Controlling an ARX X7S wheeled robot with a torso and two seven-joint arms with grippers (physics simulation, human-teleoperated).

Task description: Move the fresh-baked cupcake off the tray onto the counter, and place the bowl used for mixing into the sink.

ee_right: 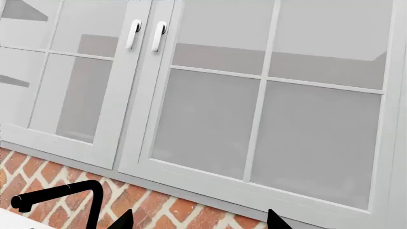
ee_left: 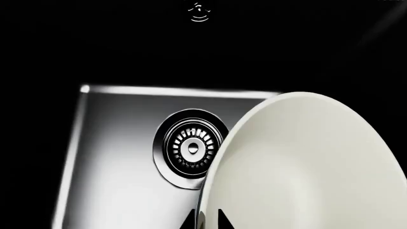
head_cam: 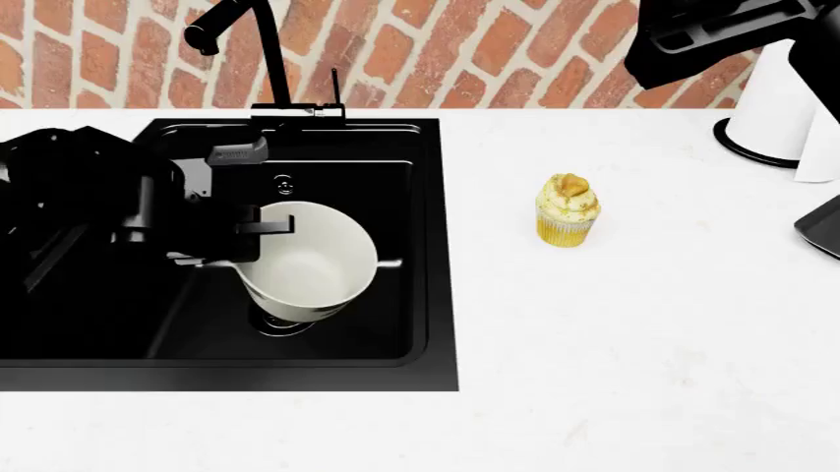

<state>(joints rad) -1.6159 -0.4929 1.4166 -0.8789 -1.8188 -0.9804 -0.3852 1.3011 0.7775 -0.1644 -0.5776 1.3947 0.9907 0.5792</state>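
no legible txt, labels or nos.

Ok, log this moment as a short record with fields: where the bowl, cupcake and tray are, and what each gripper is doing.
bowl: tipped on its side over the sink, above the drain, held at its rim
cupcake: upright on the counter, off the tray
tray: only a corner in view at the counter's right edge
left gripper: shut on the bowl's rim
right gripper: open, raised, facing the wall cabinets, holding nothing
paper-towel roll: upright at the back right
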